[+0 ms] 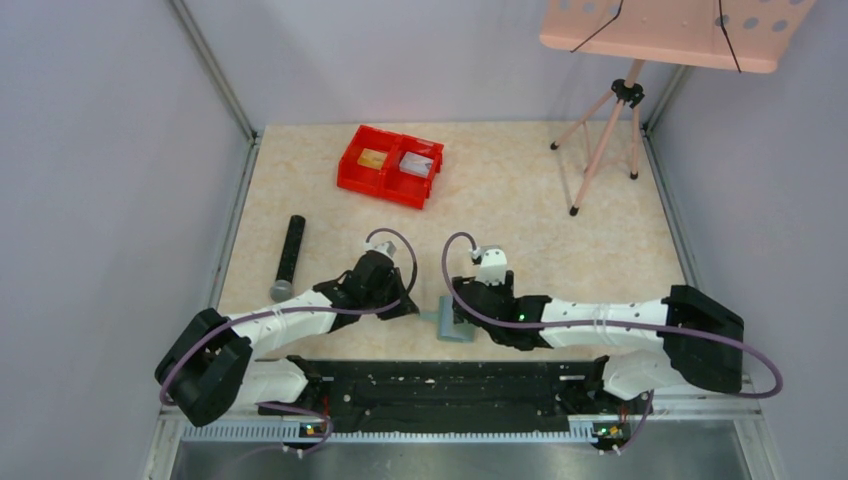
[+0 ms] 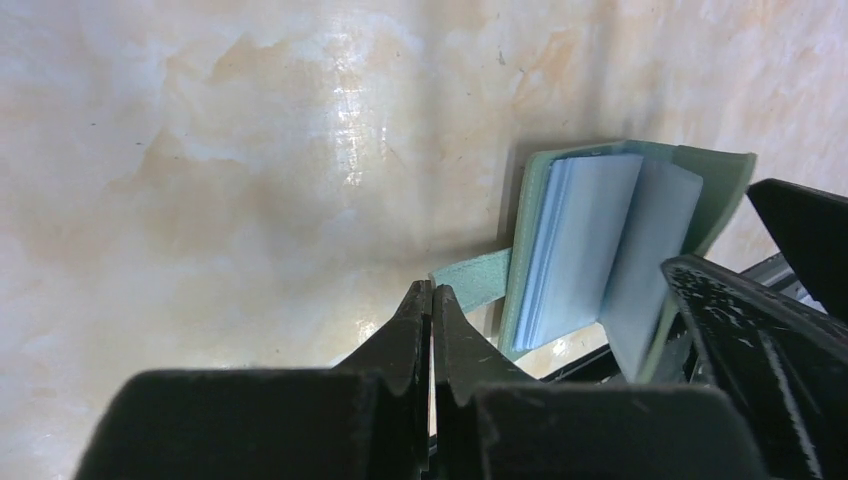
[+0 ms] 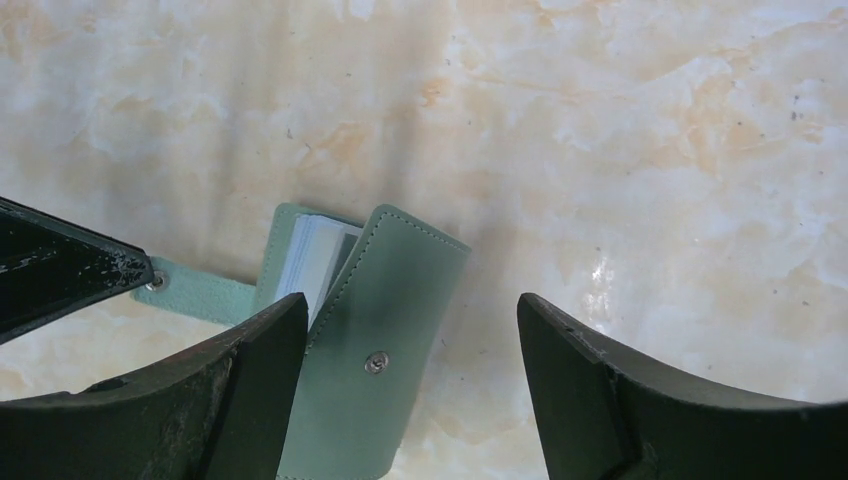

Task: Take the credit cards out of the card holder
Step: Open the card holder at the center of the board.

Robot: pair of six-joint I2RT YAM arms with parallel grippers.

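One card holder (image 1: 452,322) sits on the single table (image 1: 520,190); its pale pockets (image 2: 580,230) are packed too tightly to count. One red bin (image 1: 345,172) has two compartments, holding one gold card (image 1: 372,158) and one pale card (image 1: 418,163). One black cylinder (image 1: 290,250), one tripod stand (image 1: 610,130). Two pincers: left pincer (image 2: 432,310), right pincer (image 3: 410,305).

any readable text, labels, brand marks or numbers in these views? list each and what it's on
No text can be read in any view.
card holder: plain green cover with a snap, no print showing.
inner pockets: blank pale faces.
credit cards in the red bin: too small to read.
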